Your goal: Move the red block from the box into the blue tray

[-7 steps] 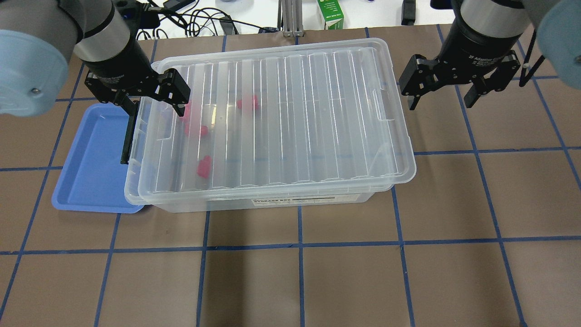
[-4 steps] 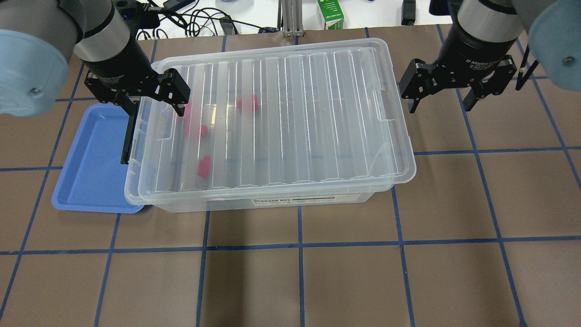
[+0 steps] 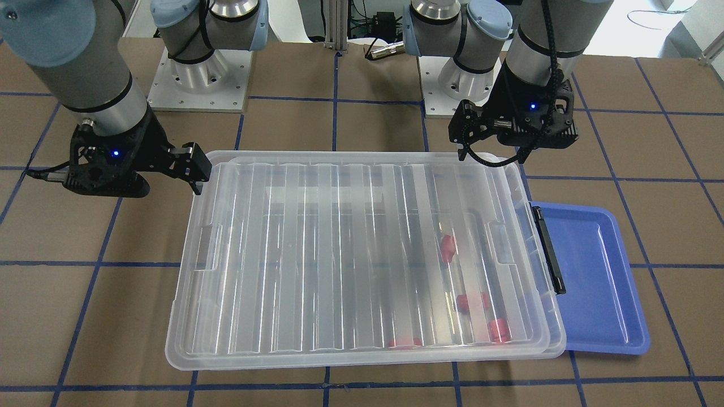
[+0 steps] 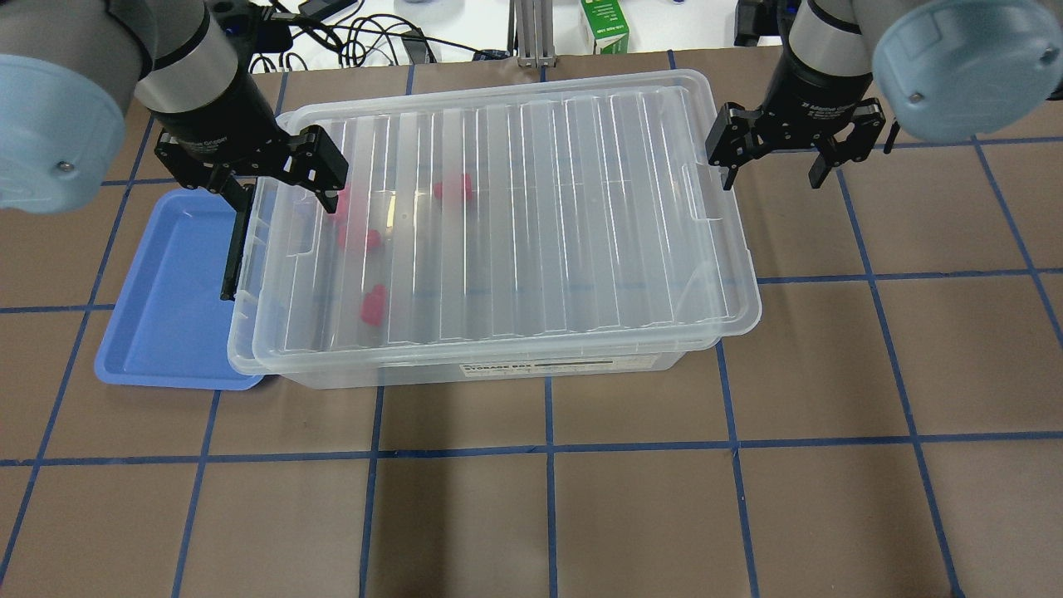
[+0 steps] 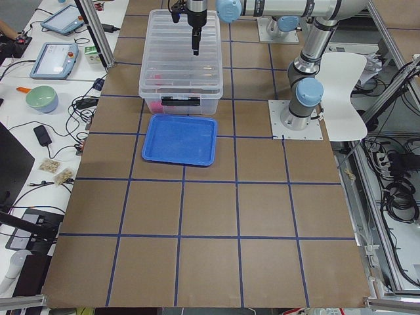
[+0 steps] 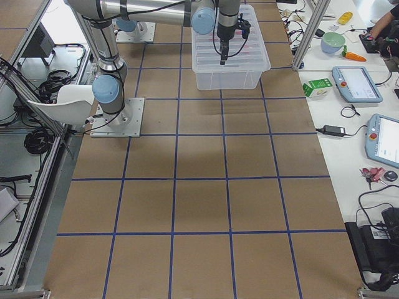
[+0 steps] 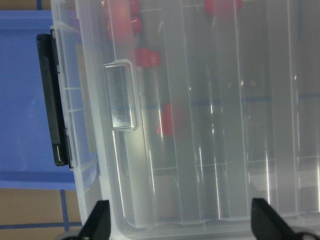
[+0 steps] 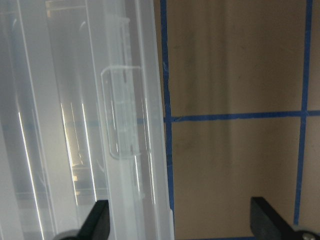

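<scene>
Red block [image 4: 453, 189], one of several, lies inside the box [image 4: 531, 365] under the lid [image 4: 581, 208], still on; blue tray [image 4: 166, 291] just beside its latch [image 4: 235, 249] end. Left gripper [image 4: 282, 187] and right gripper [image 4: 774, 176]: both wide, empty, above opposite lid ends. My judgement: lid off first, so I grip both end lips evenly and lift level.

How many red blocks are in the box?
4, seen through the lid near the tray end: block, block, block, block. More could be hidden.
</scene>
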### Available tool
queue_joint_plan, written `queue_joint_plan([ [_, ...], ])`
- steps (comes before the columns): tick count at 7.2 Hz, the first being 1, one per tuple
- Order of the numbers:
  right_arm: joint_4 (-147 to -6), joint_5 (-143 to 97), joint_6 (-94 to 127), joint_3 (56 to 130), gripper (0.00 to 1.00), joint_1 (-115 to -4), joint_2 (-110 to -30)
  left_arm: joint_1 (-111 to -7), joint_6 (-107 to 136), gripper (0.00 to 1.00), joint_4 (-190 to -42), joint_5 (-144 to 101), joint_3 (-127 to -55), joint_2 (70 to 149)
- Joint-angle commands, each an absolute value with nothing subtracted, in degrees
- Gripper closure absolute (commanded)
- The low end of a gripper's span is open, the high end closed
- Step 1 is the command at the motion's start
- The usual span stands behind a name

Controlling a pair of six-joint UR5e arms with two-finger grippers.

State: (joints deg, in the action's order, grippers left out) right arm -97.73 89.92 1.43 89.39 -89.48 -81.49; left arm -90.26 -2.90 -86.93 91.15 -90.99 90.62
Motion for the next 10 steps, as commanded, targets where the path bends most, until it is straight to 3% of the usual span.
queue_joint_plan([
  [1,-104.0,90.1,0.7,89.8,0.00,-89.4,-77.8,-90.3,-2.9,0.00,-86.9,91.1,-91.1,90.6],
  [10,-103.5,90.6,0.6,90.1,0.00,-88.0,-72.5,-90.2,-2.9,0.00,-86.9,91.1,-91.1,90.6],
])
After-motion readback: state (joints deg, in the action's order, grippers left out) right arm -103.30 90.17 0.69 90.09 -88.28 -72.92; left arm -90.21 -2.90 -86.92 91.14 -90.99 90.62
